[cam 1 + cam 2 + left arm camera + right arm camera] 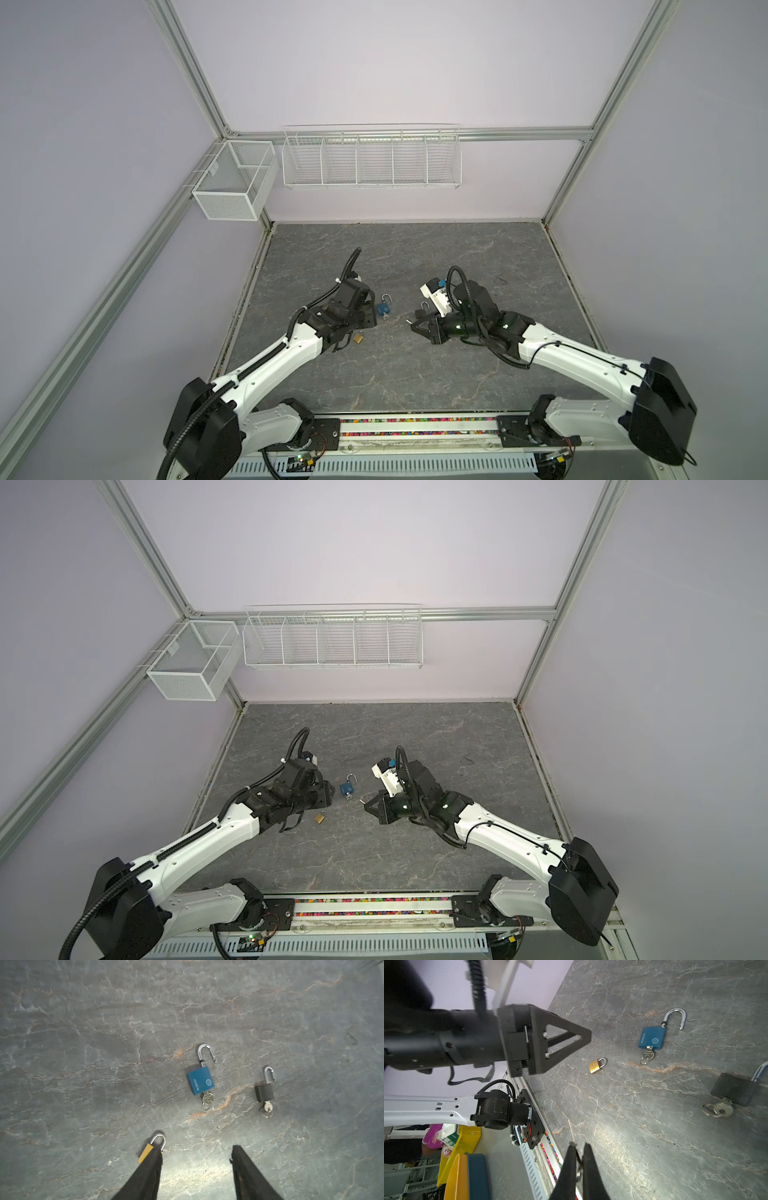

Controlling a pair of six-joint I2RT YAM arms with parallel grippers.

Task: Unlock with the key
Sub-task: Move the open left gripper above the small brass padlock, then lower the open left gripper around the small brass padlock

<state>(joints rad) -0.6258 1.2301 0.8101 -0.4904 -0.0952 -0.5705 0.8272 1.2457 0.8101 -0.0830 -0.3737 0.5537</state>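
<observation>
Right end effector (579,1145) is clenched hard on a small silver key (571,1130), pinched by the head, with the thin blade poking out past the fingertips. In both top views that blade points in toward the middle of the grey marbled tabletop (415,257). Over on the other side, the left end effector (197,1150) is released, its black fingers (153,1167) spread wide with only bare stone between them. Right at the tip of one finger lies the small brass padlock (596,1066), flat on the tabletop with its shackle closed. The left wrist view has that finger covering part of the brass body, and whether they actually touch I cannot tell. Between the two end effectors sits the blue rectangular padlock (200,1081), lying flat with its chrome shackle swung open and a ringed key (207,1098) in its keyhole. Just beside it, toward the right arm, is the dark grey padlock (264,1093), also with its shackle open and its own ringed key (268,1108) in the base. In both top views the right arm hides at least part of that dark one. The brass padlock and the held key are well apart, with the blue padlock farther back between them.
</observation>
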